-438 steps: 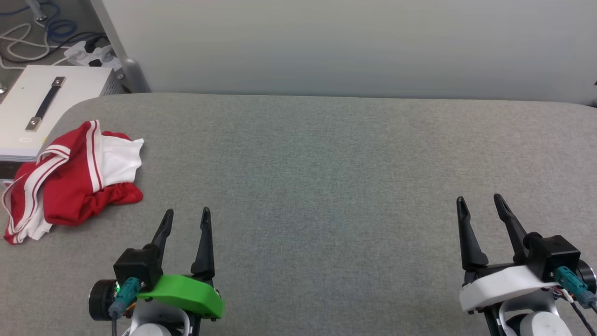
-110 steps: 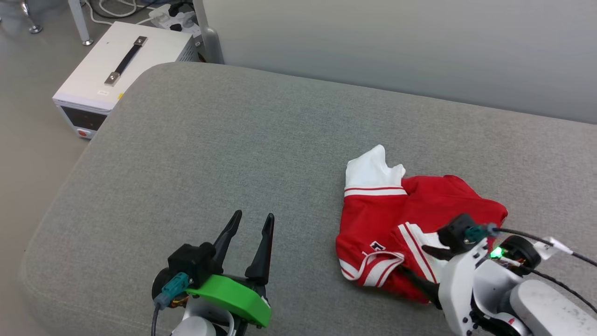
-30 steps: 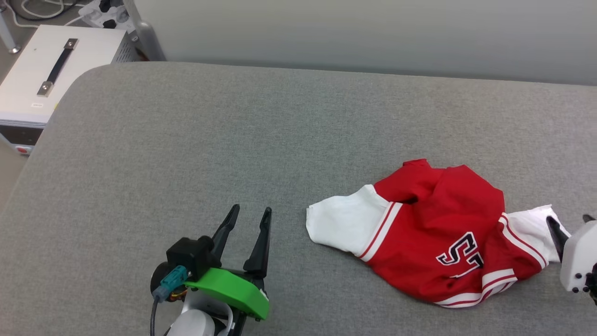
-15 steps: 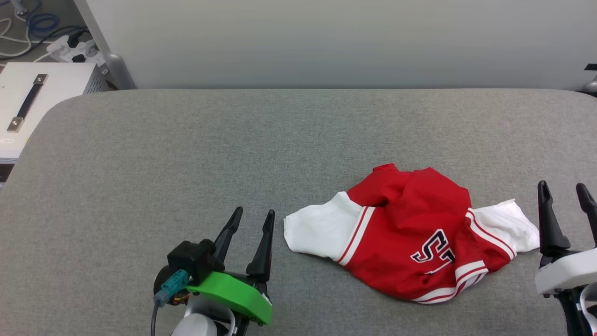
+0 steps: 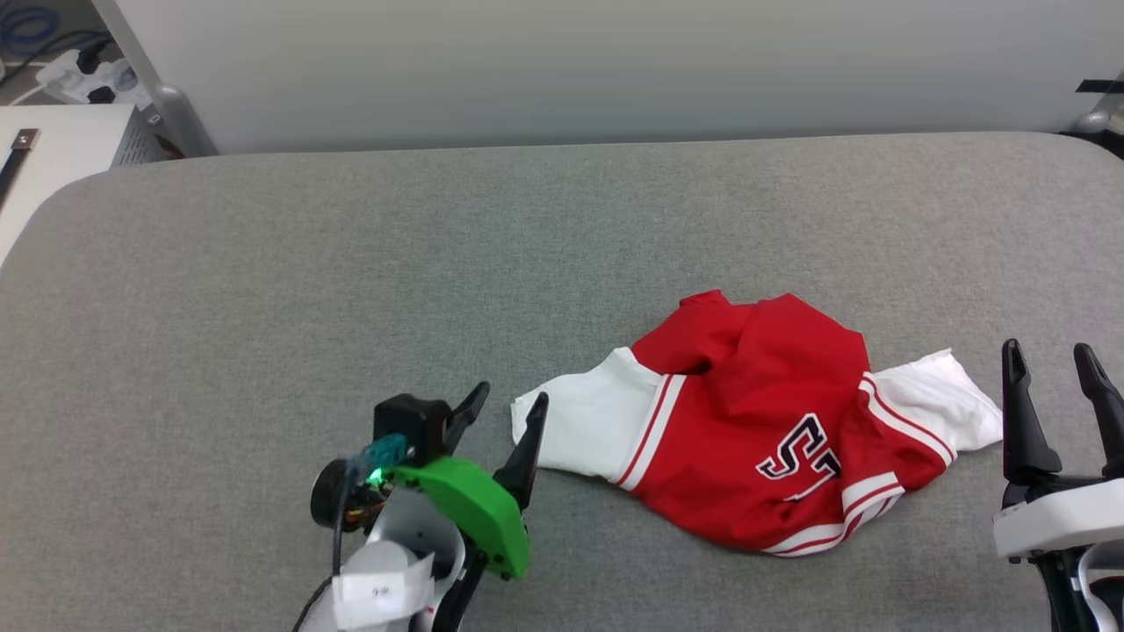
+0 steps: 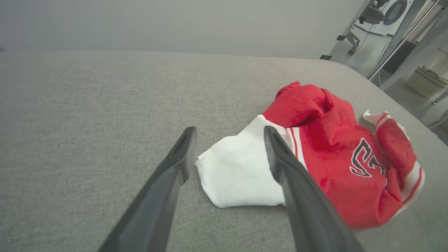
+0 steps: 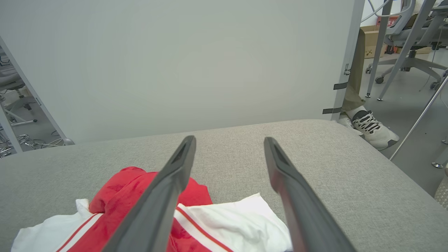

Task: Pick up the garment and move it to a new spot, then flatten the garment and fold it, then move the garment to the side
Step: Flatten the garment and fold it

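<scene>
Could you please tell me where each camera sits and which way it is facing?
Head view: on the robot's head, looking forward and down at the garment on the grey surface; the open left gripper shows lower left, the open right gripper lower right.
Left wrist view: on the left wrist, looking along its own fingers at the garment's white sleeve.
Right wrist view: on the right wrist, looking between its fingers over the other sleeve toward the wall; a person's shoe stands beyond.
Shared: all three show the garment.
</scene>
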